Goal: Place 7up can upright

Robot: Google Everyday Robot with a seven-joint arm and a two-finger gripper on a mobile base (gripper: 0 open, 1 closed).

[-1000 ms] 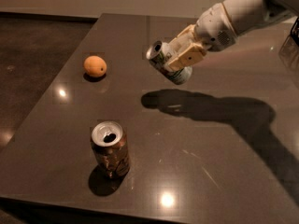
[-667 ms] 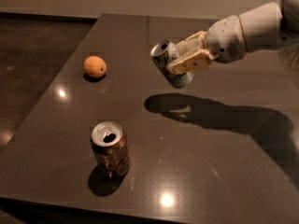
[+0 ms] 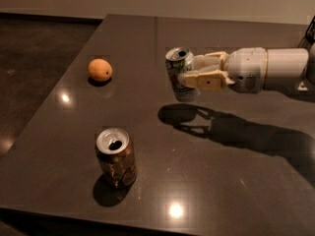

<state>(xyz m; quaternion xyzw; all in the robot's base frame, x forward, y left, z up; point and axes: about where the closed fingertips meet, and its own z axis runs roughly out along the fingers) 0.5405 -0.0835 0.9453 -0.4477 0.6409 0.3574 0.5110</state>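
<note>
The 7up can (image 3: 178,71) is a silver can with green lettering and an open pull-tab top. It is nearly upright, tilted slightly, held above the dark table (image 3: 236,181) near its middle. My gripper (image 3: 189,73) reaches in from the right, level with the table, and is shut on the can's side, with its tan fingers (image 3: 204,79) wrapped around it. The can's shadow lies on the table just below it, so the can is off the surface.
A brown can (image 3: 115,156) stands upright near the front left of the table. An orange (image 3: 100,70) lies at the left. The table's left edge drops to a dark floor (image 3: 29,68). The white arm (image 3: 275,69) spans the right side.
The arm has swung down to horizontal and the can has turned from lying tilted on its side to nearly upright, and it is lower over the table.
</note>
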